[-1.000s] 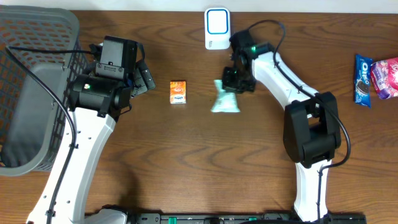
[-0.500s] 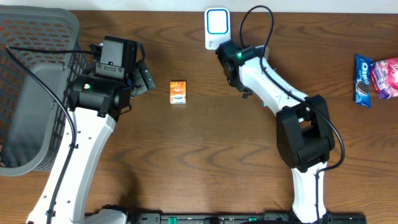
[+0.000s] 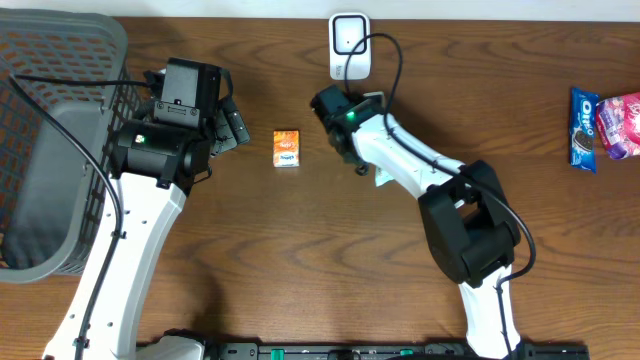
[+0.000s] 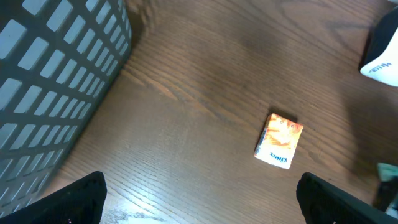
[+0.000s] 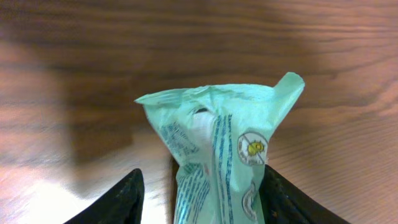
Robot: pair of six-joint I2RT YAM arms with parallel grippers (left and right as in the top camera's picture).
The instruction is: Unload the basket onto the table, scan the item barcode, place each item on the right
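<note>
Crinkled mint-green packet (image 5: pixel 217 155) with fine print and a round yellow emblem, sat on the brown wooden surface (image 5: pixel 93 50) between the right hand's (image 5: pixel 202 190) parted fingers, released, left hand (image 4: pixel 202 199) spread wide, empty.

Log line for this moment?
left gripper open, empty | right gripper jaws apart around green packet | orange box untouched | scanner at far edge
</note>
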